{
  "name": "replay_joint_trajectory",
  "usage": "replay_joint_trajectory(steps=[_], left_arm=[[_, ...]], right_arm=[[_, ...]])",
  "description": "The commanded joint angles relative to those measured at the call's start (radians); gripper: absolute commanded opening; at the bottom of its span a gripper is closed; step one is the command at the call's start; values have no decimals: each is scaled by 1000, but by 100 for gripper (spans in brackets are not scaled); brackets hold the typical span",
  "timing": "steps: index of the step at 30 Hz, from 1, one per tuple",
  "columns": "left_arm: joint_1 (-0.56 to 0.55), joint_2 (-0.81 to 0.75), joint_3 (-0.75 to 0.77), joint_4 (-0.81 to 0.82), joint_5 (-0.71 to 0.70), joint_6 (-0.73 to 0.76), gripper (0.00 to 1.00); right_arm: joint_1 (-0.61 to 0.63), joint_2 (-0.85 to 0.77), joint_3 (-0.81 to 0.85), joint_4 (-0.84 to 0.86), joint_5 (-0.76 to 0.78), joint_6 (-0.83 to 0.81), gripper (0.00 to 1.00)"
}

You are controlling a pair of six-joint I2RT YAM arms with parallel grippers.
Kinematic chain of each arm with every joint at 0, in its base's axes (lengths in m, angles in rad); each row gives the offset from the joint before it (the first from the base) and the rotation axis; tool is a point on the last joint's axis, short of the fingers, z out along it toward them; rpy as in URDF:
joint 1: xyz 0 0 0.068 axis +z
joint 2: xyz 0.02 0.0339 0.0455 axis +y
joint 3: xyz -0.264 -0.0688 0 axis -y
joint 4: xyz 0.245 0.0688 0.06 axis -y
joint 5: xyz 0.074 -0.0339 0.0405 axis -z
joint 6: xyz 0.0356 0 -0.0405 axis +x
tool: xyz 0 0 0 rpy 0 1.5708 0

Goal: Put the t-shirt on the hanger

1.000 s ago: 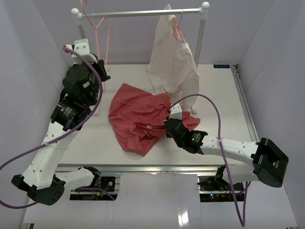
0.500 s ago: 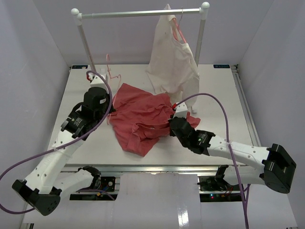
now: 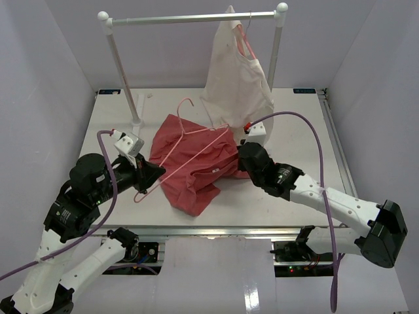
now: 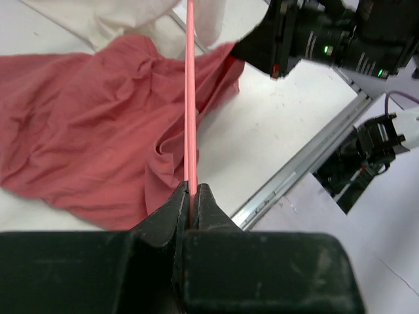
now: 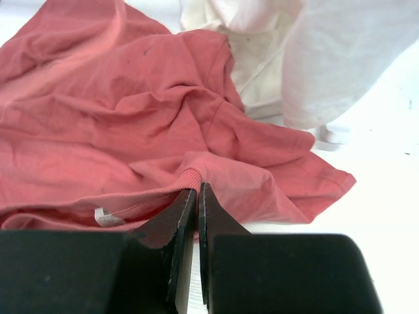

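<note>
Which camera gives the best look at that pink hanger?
The top external view: the hanger shows whole, triangle and hook, over the t-shirt. The left wrist view shows only one wire pinched in the left gripper. The right wrist view shows only a blurred piece of it.

Top external: high, behind arm bases, looks down and forward over whole table point(image 3: 294, 124). Left wrist: close, low, sights past left gripper point(image 4: 192, 190) across t-shirt point(image 4: 85, 118) toward right arm point(image 4: 314, 39). Right wrist: close behind right gripper point(image 5: 198, 190), low over cloth. All three share t-shirt.
</note>
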State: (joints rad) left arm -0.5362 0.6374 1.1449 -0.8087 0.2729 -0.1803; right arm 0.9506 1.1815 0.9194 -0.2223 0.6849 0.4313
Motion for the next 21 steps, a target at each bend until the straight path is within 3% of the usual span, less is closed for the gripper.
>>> replay_joint_trajectory(steps=[1, 4, 9, 15, 21], left_arm=[[-4, -19, -30, -22, 106, -8, 0], [-4, -23, -26, -18, 117, -18, 0], [-4, -33, -87, 30, 324, -36, 0], [-4, -36, -127, 36, 328, -21, 0], [-4, -67, -69, -14, 290, -16, 0]], right_arm=[[-25, -119, 65, -70, 33, -18, 8], [-34, -169, 68, -101, 24, -19, 8], [-49, -200, 101, -137, 13, -58, 8], [-61, -171, 111, -143, -1, -68, 8], [-91, -167, 97, -141, -18, -65, 8]])
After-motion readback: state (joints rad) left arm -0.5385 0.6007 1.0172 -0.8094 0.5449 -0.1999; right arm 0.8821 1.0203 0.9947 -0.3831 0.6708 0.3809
